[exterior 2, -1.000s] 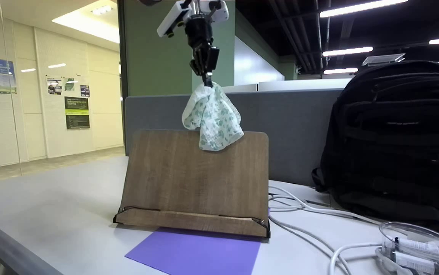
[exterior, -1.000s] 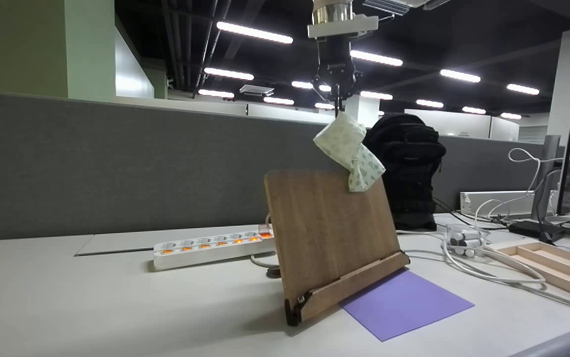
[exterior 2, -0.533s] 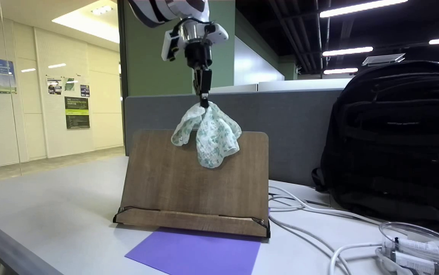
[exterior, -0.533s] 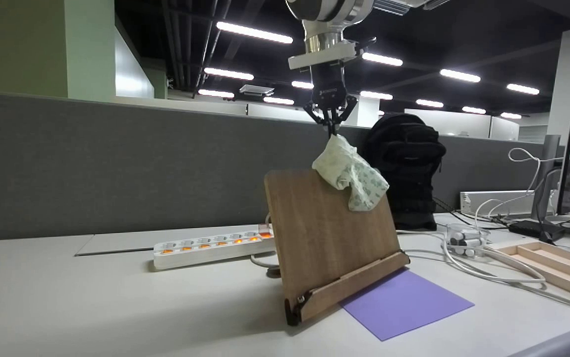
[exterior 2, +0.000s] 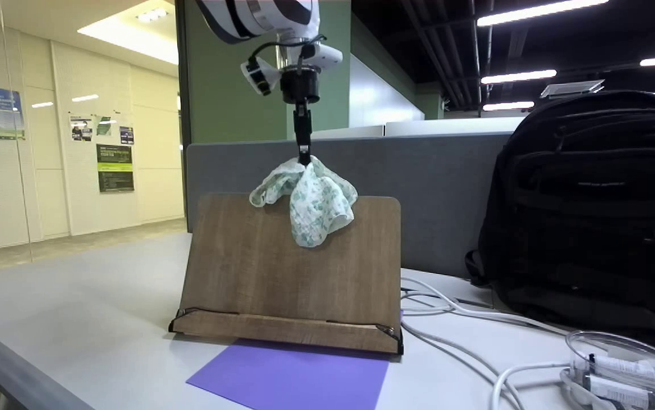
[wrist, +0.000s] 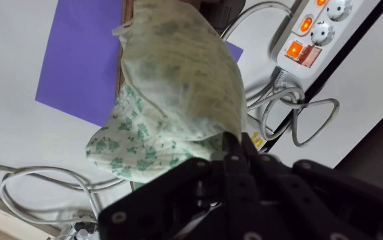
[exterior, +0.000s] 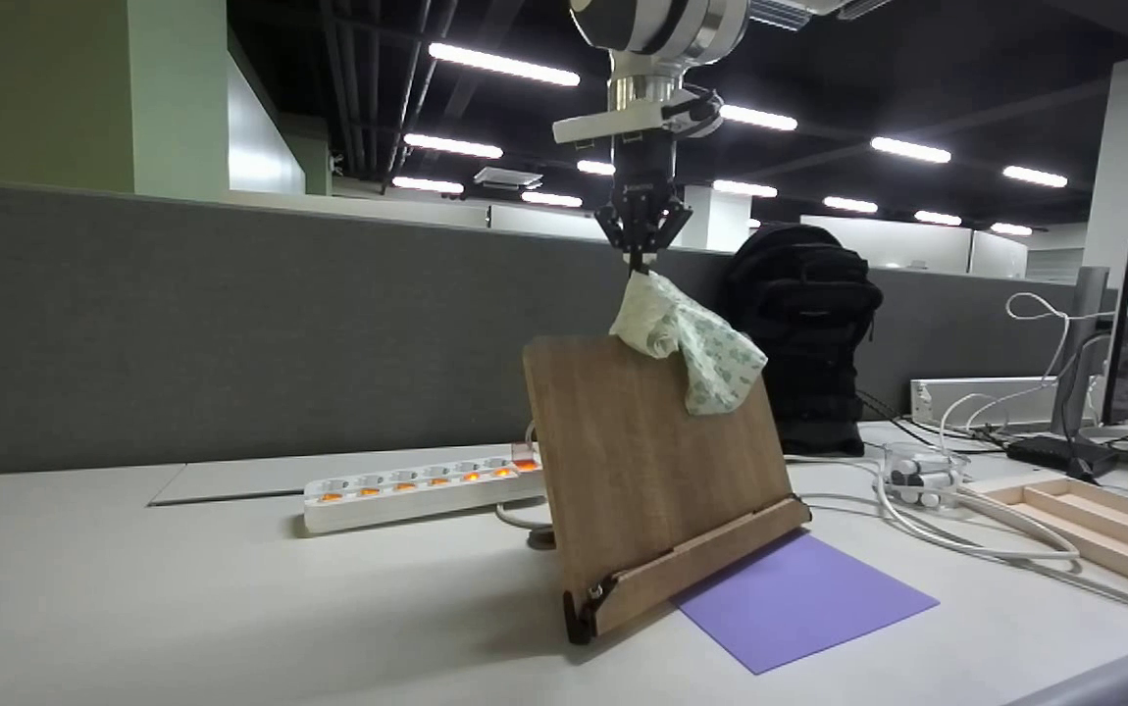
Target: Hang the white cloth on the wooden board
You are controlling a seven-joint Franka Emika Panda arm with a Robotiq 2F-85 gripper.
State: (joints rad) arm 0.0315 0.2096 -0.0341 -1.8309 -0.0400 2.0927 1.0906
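Gripper (exterior: 638,265) and white cloth (exterior 2: 316,210) now sit lower over the wooden board (exterior 2: 287,279) than in the earliest frames, gripper more upright too; only slight drift since the latest earlier ones. Board itself hasn't moved.

Tool: fingers (wrist: 235,166) brought together, pinching a bunched bit of the cloth. Fingertips are above the board's top edge, apart from it.

Cloth: hangs from the fingertips across the board's top edge. Long flap drops in front of the upper face; a shorter one just laps past the top edge beside it. Can't tell if either presses on the wood, or how much cloth is behind the board.

Board: leans back on the table (exterior: 181,588). Purple sheet (exterior: 809,603) is partly under it, sticking out at the front. Power strip (exterior: 424,497), lit orange, lies behind it; grey partition (exterior: 230,333) stands further behind. Backpack (exterior 2: 595,216) is to the board's right in both exterior views. White cable (exterior: 1015,555) loops on that side too, with a clear tub (exterior 2: 579,360) of white tubes (exterior 2: 618,392) well apart from the board
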